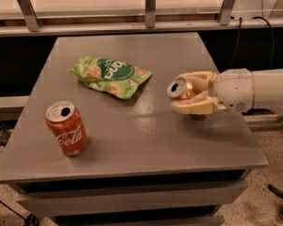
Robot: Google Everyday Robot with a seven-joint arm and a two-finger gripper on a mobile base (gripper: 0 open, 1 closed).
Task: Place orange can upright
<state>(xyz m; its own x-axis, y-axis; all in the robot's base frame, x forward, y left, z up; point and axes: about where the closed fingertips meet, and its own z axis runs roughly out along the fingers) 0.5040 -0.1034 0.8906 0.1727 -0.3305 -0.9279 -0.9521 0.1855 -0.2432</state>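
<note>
The orange can is held in my gripper at the right side of the grey table. The can lies tilted, its silver top facing left and toward the camera, and its copper body is mostly hidden between the cream fingers. The gripper is shut on the can and holds it just above the tabletop, with a dark shadow beneath. My white arm reaches in from the right edge.
A red cola can stands upright at the front left of the table. A green snack bag lies flat near the middle back. A metal rail runs behind the table. The table's right edge is close under the arm.
</note>
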